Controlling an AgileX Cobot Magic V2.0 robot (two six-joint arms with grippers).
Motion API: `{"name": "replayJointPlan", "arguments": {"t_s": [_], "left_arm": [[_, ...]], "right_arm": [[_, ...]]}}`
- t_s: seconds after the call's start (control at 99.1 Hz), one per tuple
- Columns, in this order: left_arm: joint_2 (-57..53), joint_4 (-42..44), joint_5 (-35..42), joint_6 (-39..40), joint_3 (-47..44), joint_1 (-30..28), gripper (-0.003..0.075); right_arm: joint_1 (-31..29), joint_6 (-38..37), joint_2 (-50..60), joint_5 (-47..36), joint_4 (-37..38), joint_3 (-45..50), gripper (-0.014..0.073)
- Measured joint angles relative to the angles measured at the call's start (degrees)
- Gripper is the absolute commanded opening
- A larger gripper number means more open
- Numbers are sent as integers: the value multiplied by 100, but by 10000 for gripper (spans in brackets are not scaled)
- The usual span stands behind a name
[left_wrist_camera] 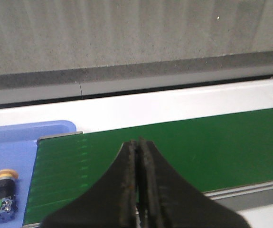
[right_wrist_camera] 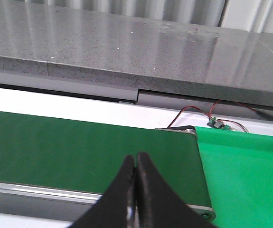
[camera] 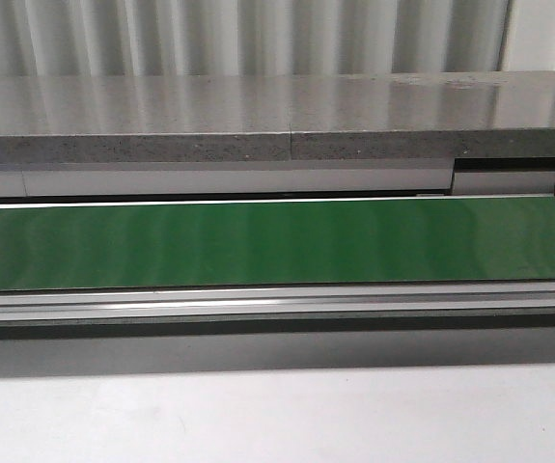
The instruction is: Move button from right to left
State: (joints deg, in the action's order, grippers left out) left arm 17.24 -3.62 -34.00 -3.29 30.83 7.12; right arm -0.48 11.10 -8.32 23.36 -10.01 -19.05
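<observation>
The button point(left_wrist_camera: 2, 195), with a yellow-orange cap, black middle and blue-grey base, lies on its side in a blue tray point(left_wrist_camera: 13, 152) just past the left end of the green belt point(camera: 277, 241). It shows only in the left wrist view. My left gripper point(left_wrist_camera: 137, 142) is shut and empty over the belt, to the right of the button. My right gripper point(right_wrist_camera: 135, 157) is shut and empty over the belt's right end point(right_wrist_camera: 79, 152). Neither gripper shows in the front view.
A bright green tray point(right_wrist_camera: 245, 171) sits just past the belt's right end, with red and black wires point(right_wrist_camera: 207, 116) behind it. A grey stone ledge point(camera: 277, 116) runs behind the belt. A metal rail point(camera: 277, 301) lines its front edge.
</observation>
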Motion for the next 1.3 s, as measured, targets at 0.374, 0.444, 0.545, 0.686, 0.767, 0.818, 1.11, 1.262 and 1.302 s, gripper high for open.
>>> {"name": "replayJointPlan", "arguments": {"t_s": [0.374, 0.444, 0.545, 0.686, 0.767, 0.818, 1.11, 1.262, 1.302], "left_arm": [[-1652, 17, 384, 0, -949, 0, -20], [-1751, 73, 650, 0, -1208, 0, -20], [-1751, 106, 1149, 0, -1612, 0, -20], [-1751, 119, 1929, 0, -2219, 0, -20], [-1751, 119, 2332, 0, -2592, -59, -20], [-1751, 119, 2555, 0, -2814, -104, -20], [-1751, 119, 2787, 0, -3101, -150, -20], [-1751, 122, 2784, 0, -3101, -150, -20], [-1751, 122, 2784, 0, -3101, -150, -20]], "right_arm": [[0, 0, 0, 0, 0, 0, -66], [0, 0, 0, 0, 0, 0, -66], [0, 0, 0, 0, 0, 0, -66], [0, 0, 0, 0, 0, 0, -66], [0, 0, 0, 0, 0, 0, -66], [0, 0, 0, 0, 0, 0, -66], [0, 0, 0, -2, 0, 0, -66], [0, 0, 0, -2, 0, 0, -66], [0, 0, 0, -2, 0, 0, -66]]}}
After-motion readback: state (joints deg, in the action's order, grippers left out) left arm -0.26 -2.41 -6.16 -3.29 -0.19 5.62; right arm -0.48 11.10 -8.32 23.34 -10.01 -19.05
